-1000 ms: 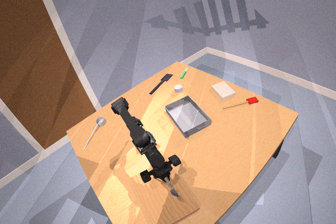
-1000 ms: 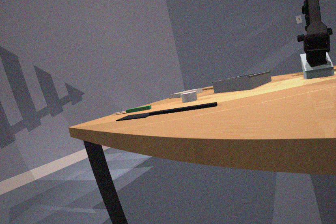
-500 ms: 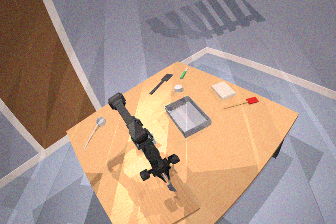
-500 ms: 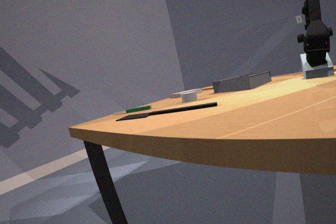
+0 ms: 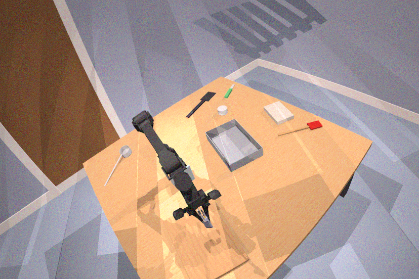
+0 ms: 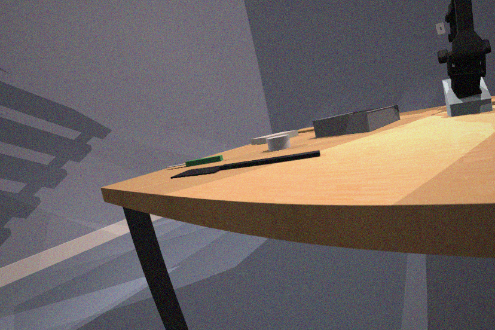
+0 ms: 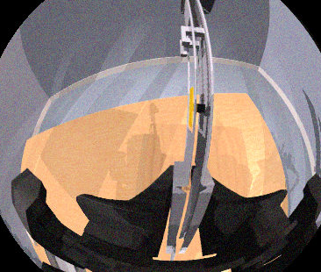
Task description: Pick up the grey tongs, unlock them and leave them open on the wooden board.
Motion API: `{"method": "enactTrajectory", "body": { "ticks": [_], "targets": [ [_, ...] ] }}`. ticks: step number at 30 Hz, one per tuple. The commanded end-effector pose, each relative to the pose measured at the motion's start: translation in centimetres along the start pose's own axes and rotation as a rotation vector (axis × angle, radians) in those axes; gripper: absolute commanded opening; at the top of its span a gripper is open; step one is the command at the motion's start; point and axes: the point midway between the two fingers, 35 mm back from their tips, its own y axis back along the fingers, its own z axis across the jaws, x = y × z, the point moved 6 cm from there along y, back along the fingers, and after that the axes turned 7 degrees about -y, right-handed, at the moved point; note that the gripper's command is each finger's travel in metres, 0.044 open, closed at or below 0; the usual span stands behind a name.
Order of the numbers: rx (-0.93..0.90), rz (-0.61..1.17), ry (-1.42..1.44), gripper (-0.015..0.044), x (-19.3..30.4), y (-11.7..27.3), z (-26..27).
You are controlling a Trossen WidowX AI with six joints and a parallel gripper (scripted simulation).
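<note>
My gripper [image 5: 206,219] [image 7: 182,170] is shut on the grey tongs [image 5: 202,214] [image 7: 202,145], in the air above the wooden board [image 5: 233,266] [image 7: 235,149]. In the wrist view the tongs' two arms run close together with a narrow gap, from the lock bracket [image 7: 192,36] at the top to pale ends at the bottom. A yellow strip [image 7: 191,107] shows along one arm. Whether the lock is engaged I cannot tell. The roasting tin [image 5: 247,160] [image 6: 339,126] has nothing across it. The exterior view does not show the gripper or tongs.
A ladle [image 5: 125,151] lies at the left. A black spatula [image 5: 195,108] [image 6: 272,161], green-handled knife [image 5: 228,93] [image 6: 204,160], white cup [image 5: 222,110] [image 6: 278,142] and white block [image 5: 278,112] lie beyond the tin. A red spatula [image 5: 314,125] lies at the right.
</note>
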Motion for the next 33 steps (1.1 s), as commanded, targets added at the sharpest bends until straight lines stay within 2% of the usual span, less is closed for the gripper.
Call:
{"method": "enactTrajectory", "body": {
  "ticks": [1, 25, 33],
  "targets": [
    [-0.012, -0.070, 0.004, -0.0150, 0.0, 0.9, 0.0],
    [-0.033, -0.389, 0.013, -0.0150, 3.8, 4.6, -0.7],
    [-0.033, -0.398, 0.013, -0.0150, 3.9, 4.7, -0.7]
  ]
}}
